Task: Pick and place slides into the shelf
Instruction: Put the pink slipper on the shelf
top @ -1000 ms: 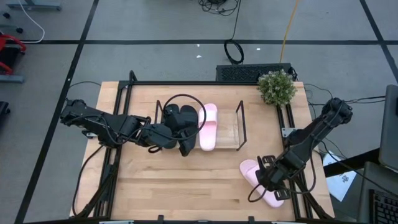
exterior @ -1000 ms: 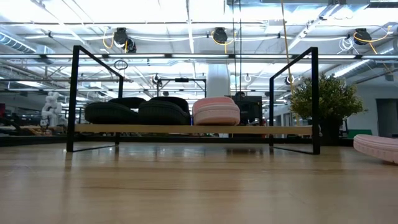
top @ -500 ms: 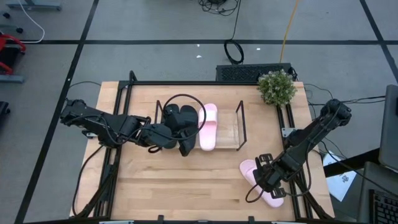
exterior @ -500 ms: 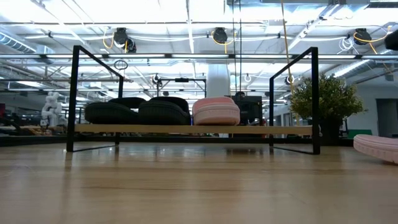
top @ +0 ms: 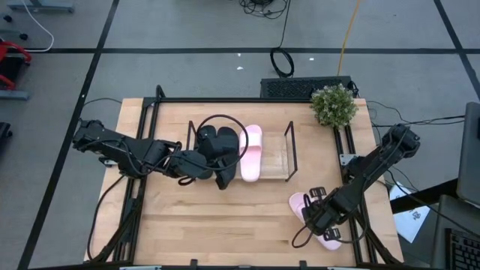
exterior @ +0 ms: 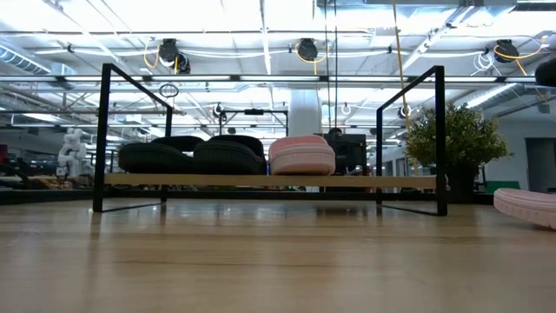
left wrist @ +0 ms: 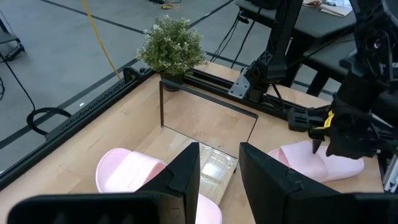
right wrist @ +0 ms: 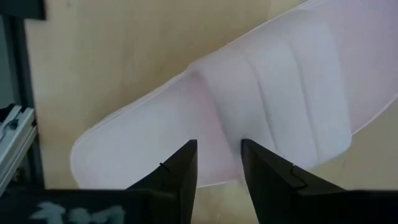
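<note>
The shelf (top: 289, 150) stands at the table's far middle. Two black slides (top: 216, 141) and one pink slide (top: 252, 154) lie on its base (exterior: 269, 181). The second pink slide (top: 301, 204) lies flat on the table at the near right, strap up (right wrist: 292, 99). My right gripper (top: 319, 219) is open right above it, one finger on either side of the strap's edge (right wrist: 217, 163); whether the fingertips touch it, I cannot tell. My left gripper (top: 220, 178) is open and empty (left wrist: 219, 174) at the shelf's near side, by the black slides.
A potted plant (top: 334, 105) stands at the far right corner, behind the shelf. The shelf's right end (top: 274, 159) is bare beside the pink slide. Black frame rails (top: 352, 161) run along the table's right and left sides. Bare wood (top: 217, 217) lies before the shelf.
My right gripper has come down a little over the pink slide on the table and shifted slightly toward the table's left edge. The slide has stayed where it was.
</note>
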Controlling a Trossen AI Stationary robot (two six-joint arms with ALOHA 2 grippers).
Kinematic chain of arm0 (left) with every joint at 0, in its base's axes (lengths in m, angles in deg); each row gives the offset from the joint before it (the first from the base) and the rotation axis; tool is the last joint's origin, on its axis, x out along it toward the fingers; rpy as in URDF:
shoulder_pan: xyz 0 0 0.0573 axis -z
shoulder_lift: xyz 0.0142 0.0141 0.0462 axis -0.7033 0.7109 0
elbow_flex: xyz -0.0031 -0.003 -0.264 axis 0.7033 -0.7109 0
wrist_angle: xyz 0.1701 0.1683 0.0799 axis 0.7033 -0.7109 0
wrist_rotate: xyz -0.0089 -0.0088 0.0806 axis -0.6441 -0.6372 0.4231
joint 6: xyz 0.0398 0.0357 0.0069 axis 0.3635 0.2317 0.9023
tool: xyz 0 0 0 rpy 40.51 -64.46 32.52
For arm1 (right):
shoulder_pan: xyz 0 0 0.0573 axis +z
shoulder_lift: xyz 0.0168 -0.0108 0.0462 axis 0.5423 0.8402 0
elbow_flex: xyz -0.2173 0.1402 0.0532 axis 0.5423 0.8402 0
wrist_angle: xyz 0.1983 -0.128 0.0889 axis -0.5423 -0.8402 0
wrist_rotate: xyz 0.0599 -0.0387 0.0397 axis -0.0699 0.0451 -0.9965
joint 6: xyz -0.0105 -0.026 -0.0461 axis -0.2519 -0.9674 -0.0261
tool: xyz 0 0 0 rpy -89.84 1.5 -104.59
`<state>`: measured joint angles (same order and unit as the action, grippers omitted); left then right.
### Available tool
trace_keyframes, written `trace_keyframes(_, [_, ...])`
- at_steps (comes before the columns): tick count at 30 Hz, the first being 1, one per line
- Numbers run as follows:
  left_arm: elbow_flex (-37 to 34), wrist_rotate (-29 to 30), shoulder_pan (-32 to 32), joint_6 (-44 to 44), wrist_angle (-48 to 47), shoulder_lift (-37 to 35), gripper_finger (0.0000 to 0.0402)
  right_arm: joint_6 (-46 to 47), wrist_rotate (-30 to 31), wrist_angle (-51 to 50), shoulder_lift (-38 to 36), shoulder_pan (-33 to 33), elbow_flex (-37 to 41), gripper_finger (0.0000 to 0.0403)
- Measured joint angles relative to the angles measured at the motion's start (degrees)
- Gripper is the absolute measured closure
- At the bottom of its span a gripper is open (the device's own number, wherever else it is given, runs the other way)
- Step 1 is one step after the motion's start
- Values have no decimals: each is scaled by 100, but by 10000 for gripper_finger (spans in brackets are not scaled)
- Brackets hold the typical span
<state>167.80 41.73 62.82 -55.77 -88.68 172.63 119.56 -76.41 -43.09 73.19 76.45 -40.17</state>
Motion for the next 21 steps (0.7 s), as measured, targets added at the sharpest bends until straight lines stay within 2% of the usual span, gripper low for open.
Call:
trace_keyframes(13, [0, 0, 0, 4, -2, 0, 289, 45, 1015, -20, 50, 0, 0, 287])
trace_keyframes(21, [0, 0, 6, 10, -2, 0, 289, 61, 1271, -23, 50, 0, 0, 287])
